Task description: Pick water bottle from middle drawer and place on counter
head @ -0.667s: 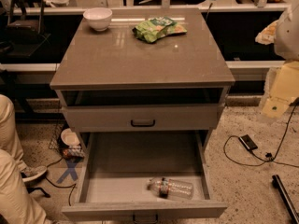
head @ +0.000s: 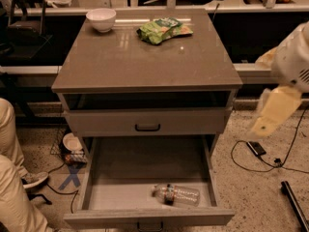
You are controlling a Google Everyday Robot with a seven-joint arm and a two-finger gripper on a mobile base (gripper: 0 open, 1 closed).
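The water bottle (head: 177,195) lies on its side on the floor of the open middle drawer (head: 116,192), near the front wall, right of centre, cap pointing left. The counter (head: 145,62) is the grey-brown top of the cabinet above it. My gripper (head: 264,121) hangs in the air to the right of the cabinet, level with the upper drawer front. It is well above and to the right of the bottle and holds nothing.
A white bowl (head: 101,19) and a green snack bag (head: 164,30) sit at the back of the counter. The shut upper drawer (head: 147,124) has a black handle. A person's legs (head: 12,178) are at the left. Cables (head: 260,151) lie on the floor at the right.
My arm has moved left and slightly down, closer to the cabinet's right side. The bottle and drawer have not moved.
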